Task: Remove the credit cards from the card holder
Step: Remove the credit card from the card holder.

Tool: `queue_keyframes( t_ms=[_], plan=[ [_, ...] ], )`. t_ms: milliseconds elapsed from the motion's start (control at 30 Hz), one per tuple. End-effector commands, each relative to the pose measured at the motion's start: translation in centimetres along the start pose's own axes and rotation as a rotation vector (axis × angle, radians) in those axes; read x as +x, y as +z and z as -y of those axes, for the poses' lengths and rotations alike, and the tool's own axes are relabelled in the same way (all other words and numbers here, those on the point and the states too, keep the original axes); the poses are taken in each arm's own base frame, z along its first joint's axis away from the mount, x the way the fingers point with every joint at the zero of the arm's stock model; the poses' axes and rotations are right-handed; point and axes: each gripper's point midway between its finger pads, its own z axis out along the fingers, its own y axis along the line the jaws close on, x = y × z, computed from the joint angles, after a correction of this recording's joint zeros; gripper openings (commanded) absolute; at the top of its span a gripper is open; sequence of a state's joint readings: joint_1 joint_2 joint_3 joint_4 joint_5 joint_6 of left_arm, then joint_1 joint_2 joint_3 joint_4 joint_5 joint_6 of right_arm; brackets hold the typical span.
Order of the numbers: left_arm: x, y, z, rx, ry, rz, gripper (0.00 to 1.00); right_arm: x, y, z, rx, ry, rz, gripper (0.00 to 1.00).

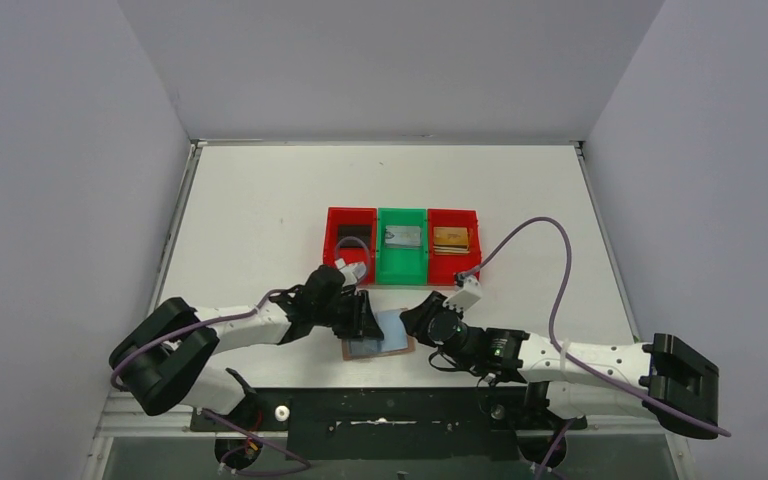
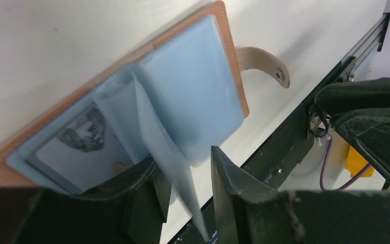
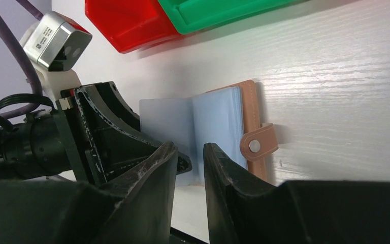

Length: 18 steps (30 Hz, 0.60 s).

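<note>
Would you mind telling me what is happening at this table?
Two robot arms are working on the open card holder at the front edge of the table. The left gripper straddles a raised blue sleeve leaf; the right gripper hovers by its snap-tab side. One card sits in a slot; other cards lie in the bins.

The left arm [image 1: 245, 323] and right arm [image 1: 590, 358] had white shells with black joints; purple cables [image 1: 568, 262] looped along both.
</note>
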State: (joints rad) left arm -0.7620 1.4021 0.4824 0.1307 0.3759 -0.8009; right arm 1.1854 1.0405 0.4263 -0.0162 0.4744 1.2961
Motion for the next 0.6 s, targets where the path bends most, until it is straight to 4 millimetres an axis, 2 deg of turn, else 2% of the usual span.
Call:
queue_keyframes(
  t_ms=[0, 133, 200, 367, 500, 567],
  plan=[
    [-2.3, -0.1, 5.0, 0.151, 0.073, 0.06, 0.32, -1.4, -0.1, -2.5, -0.053, 0.038, 0.04, 0.28],
    [-2.6, -0.1, 4.8, 0.133, 0.071, 0.077, 0.32, -1.5, -0.2, -2.2, -0.048, 0.043, 0.042, 0.3],
    [-2.7, -0.3, 4.3, 0.104, 0.065, 0.086, 0.33, -1.4, -0.2, -2.2, -0.049, 0.041, 0.037, 0.35],
    [-3.7, -1.9, 0.9, -0.107, 0.042, 0.171, 0.49, -1.1, 0.0, -2.0, -0.042, 0.038, 0.025, 0.41],
    [-4.0, -3.9, -2.1, -0.268, 0.013, 0.236, 0.57, -1.1, 0.0, -2.2, -0.042, 0.033, 0.021, 0.43],
    [-4.0, -4.8, -2.7, -0.296, -0.005, 0.266, 0.59, -1.0, 0.1, -2.5, -0.046, 0.019, 0.016, 0.43]
  ],
)
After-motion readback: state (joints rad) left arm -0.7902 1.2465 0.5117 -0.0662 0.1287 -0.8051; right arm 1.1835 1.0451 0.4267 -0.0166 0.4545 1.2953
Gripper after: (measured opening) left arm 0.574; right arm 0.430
